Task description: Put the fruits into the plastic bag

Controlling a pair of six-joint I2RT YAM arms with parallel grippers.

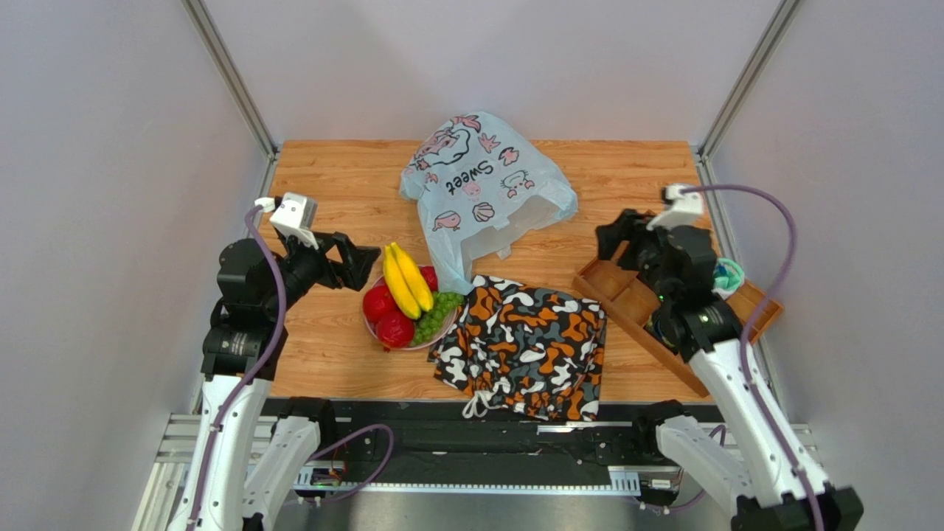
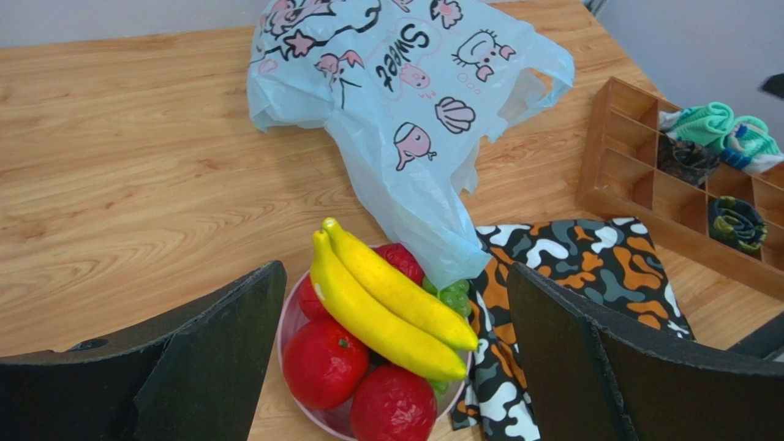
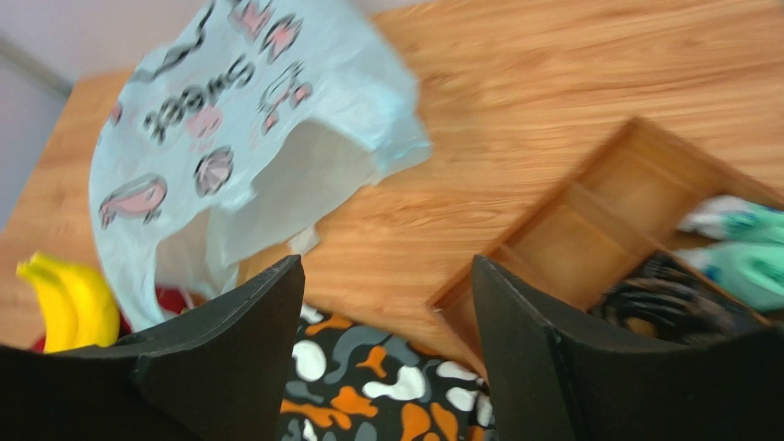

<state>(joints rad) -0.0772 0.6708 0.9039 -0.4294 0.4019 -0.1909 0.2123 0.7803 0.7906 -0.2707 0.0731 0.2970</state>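
Observation:
Two yellow bananas point(image 1: 404, 279) lie on top of four red round fruits point(image 1: 396, 328) and a green grape bunch point(image 1: 435, 313) on a pink plate point(image 1: 375, 330). I see no dark purple fruit. The light-blue "Sweet" plastic bag point(image 1: 488, 183) lies behind the plate, one corner drooping onto the fruit. My left gripper point(image 1: 360, 263) is open and empty just left of the plate; its view shows the bananas point(image 2: 396, 299), a red fruit point(image 2: 324, 363), the grapes point(image 2: 455, 296) and the bag point(image 2: 405, 101). My right gripper point(image 1: 618, 246) is open and empty above the tray's left end, facing the bag point(image 3: 248, 119).
An orange-black-white camouflage cloth point(image 1: 526, 343) lies right of the plate at the near edge and also shows in the right wrist view point(image 3: 368, 395). A wooden divided tray point(image 1: 643, 304) with rolled socks stands at the right and also shows in the left wrist view point(image 2: 644, 175). Grey walls enclose the table.

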